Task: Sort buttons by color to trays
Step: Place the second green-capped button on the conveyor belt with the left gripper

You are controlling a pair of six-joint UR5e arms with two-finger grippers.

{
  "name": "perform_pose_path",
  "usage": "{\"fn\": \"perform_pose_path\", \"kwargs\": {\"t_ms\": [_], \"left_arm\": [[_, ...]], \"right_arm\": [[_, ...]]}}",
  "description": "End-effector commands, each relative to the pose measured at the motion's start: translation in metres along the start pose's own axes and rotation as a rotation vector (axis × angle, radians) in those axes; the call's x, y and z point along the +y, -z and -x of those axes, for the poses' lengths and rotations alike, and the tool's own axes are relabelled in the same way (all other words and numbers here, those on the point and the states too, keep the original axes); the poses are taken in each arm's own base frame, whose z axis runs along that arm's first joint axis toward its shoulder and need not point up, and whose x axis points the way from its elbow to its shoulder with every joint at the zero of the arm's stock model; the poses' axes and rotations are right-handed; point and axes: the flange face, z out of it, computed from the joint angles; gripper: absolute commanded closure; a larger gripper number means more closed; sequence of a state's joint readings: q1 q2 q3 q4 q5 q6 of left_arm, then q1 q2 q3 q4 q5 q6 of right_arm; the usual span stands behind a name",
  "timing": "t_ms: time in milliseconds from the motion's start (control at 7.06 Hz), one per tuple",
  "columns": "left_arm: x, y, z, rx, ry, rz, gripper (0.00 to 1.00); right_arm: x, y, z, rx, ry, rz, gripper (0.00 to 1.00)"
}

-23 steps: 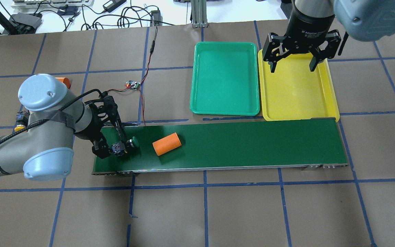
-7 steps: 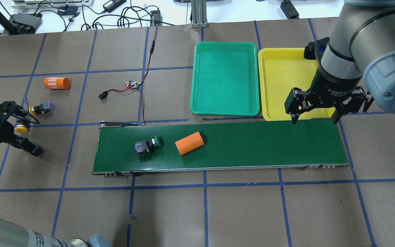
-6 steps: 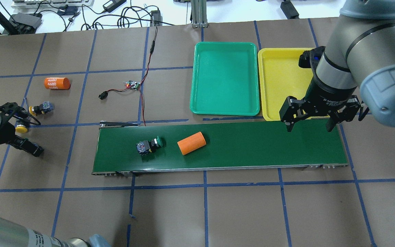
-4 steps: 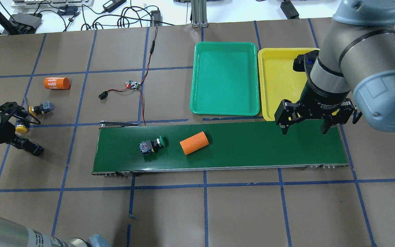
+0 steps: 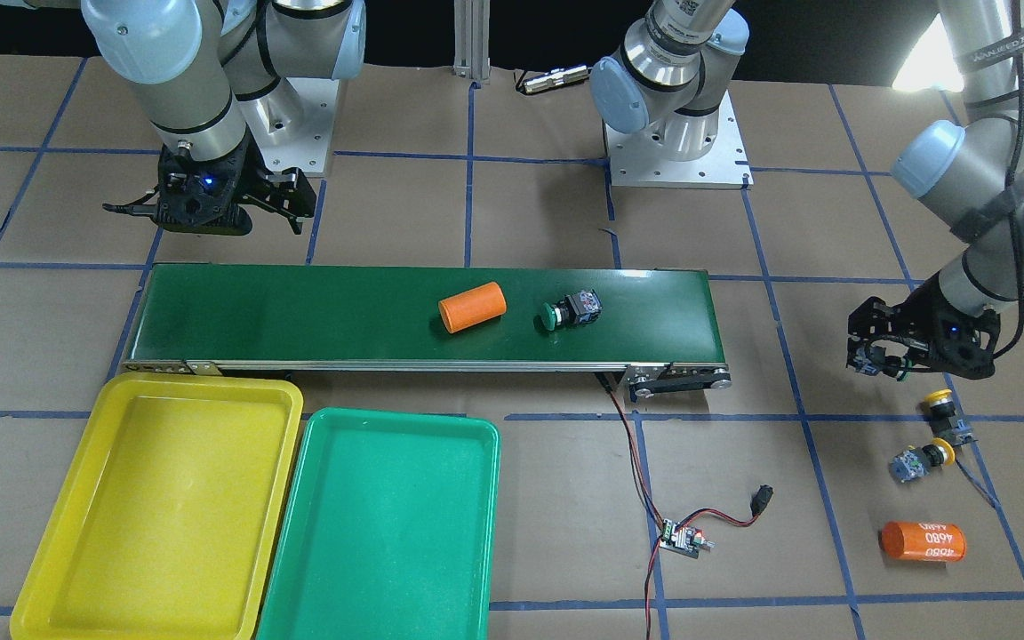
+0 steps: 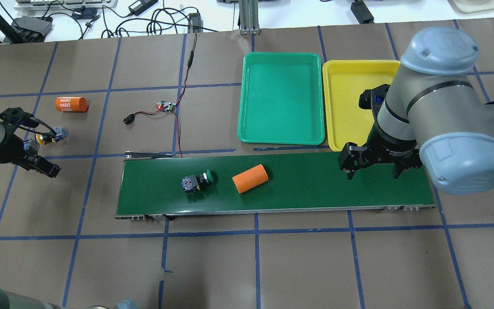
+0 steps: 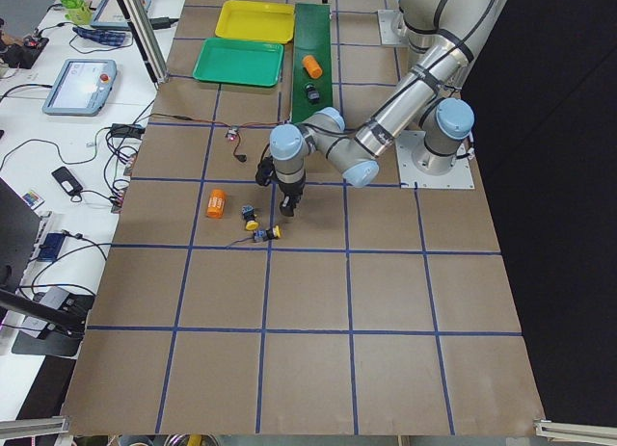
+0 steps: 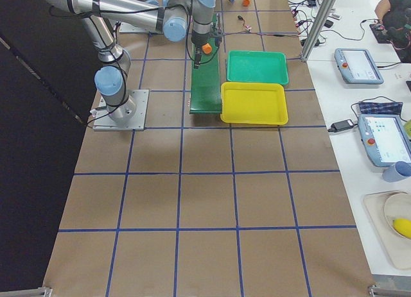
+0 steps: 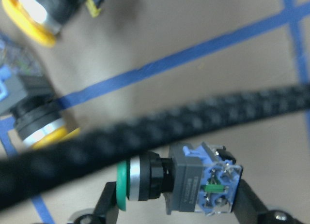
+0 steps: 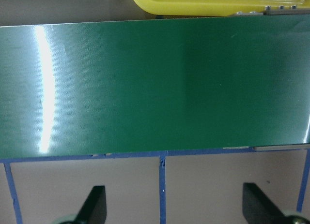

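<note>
My left gripper (image 6: pixel 32 148) is shut on a green button (image 9: pixel 193 180), low over the table left of the belt; it also shows in the front view (image 5: pixel 881 364). Two yellow buttons (image 5: pixel 940 404) (image 5: pixel 921 460) lie beside it. Another green button (image 6: pixel 197 182) lies on its side on the dark-green belt (image 6: pixel 315 180). My right gripper (image 6: pixel 371 169) is open and empty above the belt's right end, next to the yellow tray (image 6: pixel 345 103). The green tray (image 6: pixel 281 98) stands left of the yellow one. Both trays are bare.
An orange cylinder (image 6: pixel 250 178) lies on the belt just right of the green button. A second orange cylinder (image 6: pixel 71 104) lies on the table beyond the yellow buttons. A small circuit board (image 6: pixel 166 106) with red wires lies behind the belt.
The left arm left the belt for the table's left side. The green button and orange cylinder have drifted right on the belt. The right gripper came from over the yellow tray to over the belt.
</note>
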State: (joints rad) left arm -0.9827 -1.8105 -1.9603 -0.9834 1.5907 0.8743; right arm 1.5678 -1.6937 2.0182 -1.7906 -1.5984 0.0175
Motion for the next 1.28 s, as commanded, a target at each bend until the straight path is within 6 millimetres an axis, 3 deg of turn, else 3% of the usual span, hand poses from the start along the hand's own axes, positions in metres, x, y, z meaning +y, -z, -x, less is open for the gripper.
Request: {"fn": "perform_pose_path", "kwargs": {"t_ms": [0,283,425,567,709,850,992,1134], "left_arm": [[-0.041,0.041,-0.111,0.036,0.17,-0.046,1.0],[-0.055,0.057,-0.198,0.032,0.237,-0.045,1.0],[-0.052,0.057,-0.226,0.046,0.316,-0.016,1.0],[-0.045,0.047,-0.266,0.075,0.339,0.006,1.0],[-0.036,0.031,-0.286,0.075,0.33,0.031,1.0],[-0.032,0.017,-0.292,0.085,0.376,0.058,1.0],[-0.031,0.016,-0.293,0.089,0.38,0.062,0.41],[-0.031,0.019,-0.293,0.083,0.378,0.057,0.0]], "right_arm": [[0.002,-0.028,-0.004,0.038,0.061,-0.073,0.0],[0.0,-0.03,-0.002,0.028,0.071,-0.077,0.0],[-0.007,-0.028,-0.002,0.03,0.087,-0.081,0.0],[-0.01,-0.03,-0.003,0.04,0.239,-0.084,0.0],[-0.012,-0.029,-0.006,0.041,0.301,-0.095,0.0],[-0.013,-0.028,-0.007,0.052,0.305,-0.095,0.0],[-0.013,-0.028,-0.01,0.057,0.317,-0.092,0.0],[-0.013,-0.031,-0.012,0.055,0.339,-0.078,0.0]]}}
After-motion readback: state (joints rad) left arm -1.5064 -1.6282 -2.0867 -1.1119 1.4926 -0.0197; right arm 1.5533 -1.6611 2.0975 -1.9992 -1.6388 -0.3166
